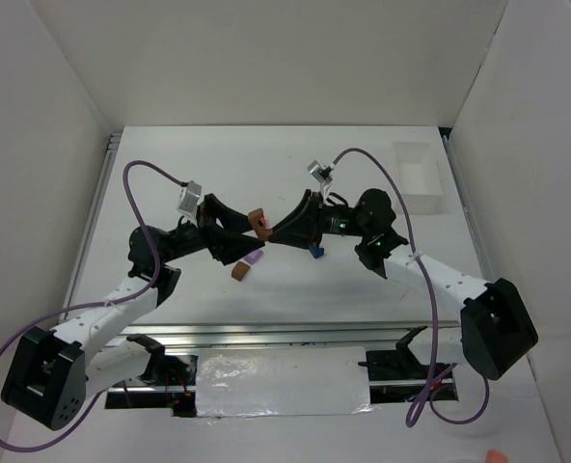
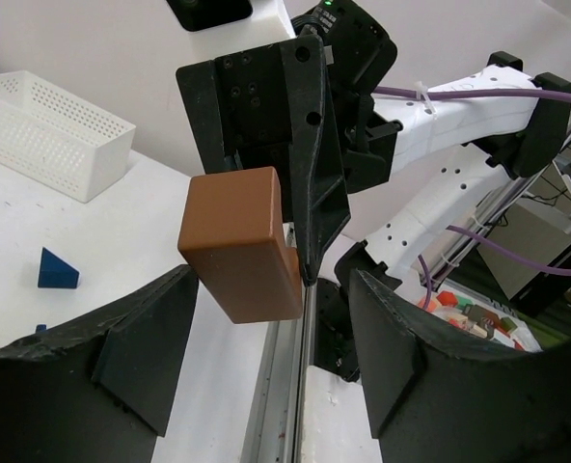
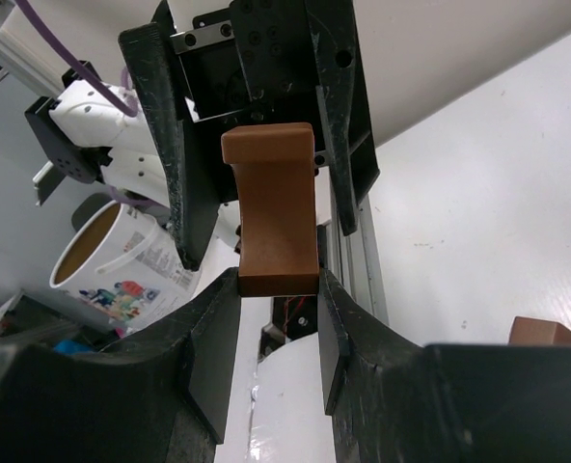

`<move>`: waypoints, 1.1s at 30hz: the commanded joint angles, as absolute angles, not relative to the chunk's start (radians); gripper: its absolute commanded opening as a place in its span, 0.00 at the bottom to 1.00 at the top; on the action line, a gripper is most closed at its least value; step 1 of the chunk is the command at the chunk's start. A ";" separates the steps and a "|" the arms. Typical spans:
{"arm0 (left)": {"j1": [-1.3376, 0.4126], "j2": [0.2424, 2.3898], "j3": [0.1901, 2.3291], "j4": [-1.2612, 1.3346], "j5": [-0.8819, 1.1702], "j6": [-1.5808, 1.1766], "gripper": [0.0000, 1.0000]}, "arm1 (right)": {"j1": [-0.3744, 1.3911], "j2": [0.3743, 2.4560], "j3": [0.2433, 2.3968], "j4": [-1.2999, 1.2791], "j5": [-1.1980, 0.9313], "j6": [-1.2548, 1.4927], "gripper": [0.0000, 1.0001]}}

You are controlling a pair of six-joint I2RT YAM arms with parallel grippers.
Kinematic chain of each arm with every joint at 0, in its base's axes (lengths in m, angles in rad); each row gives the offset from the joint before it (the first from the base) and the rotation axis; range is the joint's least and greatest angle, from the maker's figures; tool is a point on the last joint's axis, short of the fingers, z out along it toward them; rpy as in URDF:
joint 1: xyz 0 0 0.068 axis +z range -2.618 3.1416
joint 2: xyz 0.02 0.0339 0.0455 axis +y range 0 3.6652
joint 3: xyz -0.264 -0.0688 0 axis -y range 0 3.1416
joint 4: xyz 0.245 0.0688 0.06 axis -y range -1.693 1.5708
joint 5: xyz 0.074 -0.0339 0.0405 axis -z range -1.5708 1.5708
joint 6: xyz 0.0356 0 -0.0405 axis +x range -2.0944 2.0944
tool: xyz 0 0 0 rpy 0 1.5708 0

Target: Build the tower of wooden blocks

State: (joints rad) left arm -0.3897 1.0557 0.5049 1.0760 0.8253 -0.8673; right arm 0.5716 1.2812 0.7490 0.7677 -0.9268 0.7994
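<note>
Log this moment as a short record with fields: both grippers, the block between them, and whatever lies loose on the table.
right gripper: shut on the brown-orange wooden block, held in the air
left gripper: open, fingers on either side of the same block, gap visible
loose on table: blue triangular wooden block; pale purple wooden block; second brown wooden block
tray: white perforated plastic tray, far side, robot's right
tower: no stack visible
</note>
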 commanded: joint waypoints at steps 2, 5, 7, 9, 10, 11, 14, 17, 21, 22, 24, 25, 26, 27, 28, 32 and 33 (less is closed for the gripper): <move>-0.396 1.039 0.534 1.129 0.808 -0.857 0.75 | 0.587 1.264 0.810 0.693 -0.896 0.709 0.22; -0.394 1.040 0.537 1.135 0.804 -0.864 0.66 | 0.591 1.252 0.807 0.673 -0.890 0.687 0.23; -0.396 1.048 0.538 1.147 0.814 -0.868 0.60 | 0.589 1.252 0.810 0.651 -0.887 0.675 0.23; -0.394 1.054 0.543 1.157 0.816 -0.879 0.55 | 0.589 1.249 0.813 0.611 -0.881 0.651 0.23; -0.394 1.055 0.543 1.161 0.819 -0.882 0.51 | 0.589 1.246 0.815 0.601 -0.874 0.646 0.23; -0.396 1.058 0.546 1.158 0.819 -0.884 0.48 | 0.591 1.243 0.813 0.586 -0.868 0.634 0.23; -0.394 1.061 0.552 1.154 0.824 -0.885 0.38 | 0.598 1.235 0.825 0.530 -0.856 0.606 0.25; -0.394 1.057 0.584 1.082 0.822 -0.852 0.29 | 0.609 1.229 0.857 0.410 -0.832 0.528 0.37; -0.400 1.049 0.780 0.595 0.781 -0.555 0.16 | 0.601 1.178 0.916 0.218 -0.761 0.376 0.63; -0.408 1.058 0.873 0.376 0.744 -0.502 0.09 | 0.594 1.143 0.925 0.139 -0.712 0.307 0.68; -0.408 1.071 0.939 0.244 0.675 -0.396 0.09 | 0.582 1.097 0.934 0.082 -0.645 0.262 0.74; -0.408 1.080 0.987 0.207 0.655 -0.376 0.09 | 0.572 1.051 0.928 0.065 -0.617 0.232 0.75; -0.408 1.095 1.008 0.125 0.625 -0.345 0.09 | 0.554 1.028 0.924 0.039 -0.556 0.226 0.77; -0.405 1.106 1.038 0.086 0.591 -0.325 0.09 | 0.543 1.005 0.904 0.029 -0.520 0.221 0.78; -0.400 1.121 1.095 0.046 0.528 -0.312 0.09 | 0.531 0.982 0.893 0.019 -0.496 0.207 0.78; -0.394 1.270 1.326 -0.154 0.442 -0.214 0.07 | 0.453 0.884 0.865 -0.070 -0.318 0.207 0.80; -0.394 1.305 1.389 -0.188 0.436 -0.189 0.05 | 0.440 0.874 0.864 -0.081 -0.284 0.219 0.80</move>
